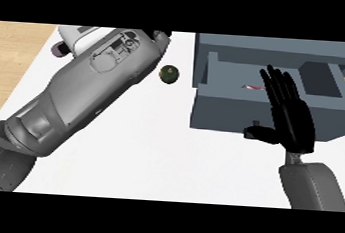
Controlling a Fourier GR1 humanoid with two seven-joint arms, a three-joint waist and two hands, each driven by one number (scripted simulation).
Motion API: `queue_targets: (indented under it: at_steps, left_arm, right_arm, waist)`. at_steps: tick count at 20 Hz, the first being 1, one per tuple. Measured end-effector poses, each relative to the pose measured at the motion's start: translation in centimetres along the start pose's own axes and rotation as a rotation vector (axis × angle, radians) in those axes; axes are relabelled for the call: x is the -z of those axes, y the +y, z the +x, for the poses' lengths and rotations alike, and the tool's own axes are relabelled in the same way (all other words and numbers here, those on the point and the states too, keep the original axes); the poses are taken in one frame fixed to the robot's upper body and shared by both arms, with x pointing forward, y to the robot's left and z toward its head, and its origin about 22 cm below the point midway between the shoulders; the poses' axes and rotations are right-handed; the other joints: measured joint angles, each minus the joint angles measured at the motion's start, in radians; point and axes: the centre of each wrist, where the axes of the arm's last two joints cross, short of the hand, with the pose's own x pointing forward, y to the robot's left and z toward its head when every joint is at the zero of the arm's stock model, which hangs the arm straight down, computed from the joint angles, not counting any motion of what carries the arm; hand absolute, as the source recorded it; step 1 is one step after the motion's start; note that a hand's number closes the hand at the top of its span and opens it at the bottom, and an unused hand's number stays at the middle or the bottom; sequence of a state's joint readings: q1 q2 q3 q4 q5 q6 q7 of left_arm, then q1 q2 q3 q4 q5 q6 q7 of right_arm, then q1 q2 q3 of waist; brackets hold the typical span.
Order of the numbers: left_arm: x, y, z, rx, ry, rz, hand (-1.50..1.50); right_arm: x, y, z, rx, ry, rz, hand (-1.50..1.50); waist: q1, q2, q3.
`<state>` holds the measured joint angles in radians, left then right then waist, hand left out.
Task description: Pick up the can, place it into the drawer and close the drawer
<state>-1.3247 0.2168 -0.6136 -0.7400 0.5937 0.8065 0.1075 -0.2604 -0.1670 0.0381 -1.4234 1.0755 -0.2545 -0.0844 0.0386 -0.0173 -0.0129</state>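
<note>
The grey-blue drawer (224, 111) stands pulled open at the right of the white counter. Inside it, a small red and white thing (250, 86), possibly the can, shows beside my right hand; the hand hides most of it. My right hand (293, 121) is open, fingers straight and pointing away from me, lying over the drawer's front wall and interior. My left forearm (81, 93) runs diagonally up to the top edge, where only a black sliver of the left hand (161, 34) shows.
A dark green round object (169, 74) sits on the counter just left of the drawer. A white item with a purple part (60, 49) lies at the far left by the left arm. Wooden flooring borders the counter's left side.
</note>
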Motion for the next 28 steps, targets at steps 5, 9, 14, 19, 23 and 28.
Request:
queue_targets:
  at_steps: [5, 9, 14, 19, 23, 28]
  left_arm:
    - [-0.4, 1.5, 0.4, 0.005, 0.007, -0.002, -1.50]
    - [-0.5, 3.1, 0.8, 0.004, 0.016, -0.004, -1.50]
    - [-0.9, 5.1, 0.0, 0.012, 0.031, -0.005, -1.50]
    - [-1.5, 7.0, -0.4, 0.020, 0.039, -0.008, -1.50]
    - [-2.4, 8.1, -1.2, 0.021, 0.051, -0.017, -1.50]
    - [-3.5, 8.8, -2.2, 0.025, 0.056, -0.020, -1.50]
  right_arm:
    - [1.5, 1.6, -1.0, -0.067, 0.001, -0.029, -1.50]
    - [3.4, 2.4, -1.8, -0.112, 0.003, -0.052, -1.50]
    - [5.5, 3.2, -2.2, -0.152, 0.022, -0.098, -1.50]
    - [7.6, 3.8, -2.6, -0.164, 0.046, -0.140, -1.50]
    - [9.7, 3.7, -2.6, -0.170, 0.072, -0.147, -1.50]
    - [11.4, 3.9, -2.0, -0.171, 0.083, -0.173, -1.50]
  waist:
    - [0.009, -0.005, -0.008]
    - [0.017, -0.003, -0.008]
    - [0.020, 0.002, -0.006]
    - [0.024, 0.008, -0.001]
    - [0.033, 0.018, 0.005]
    - [0.033, 0.024, 0.009]
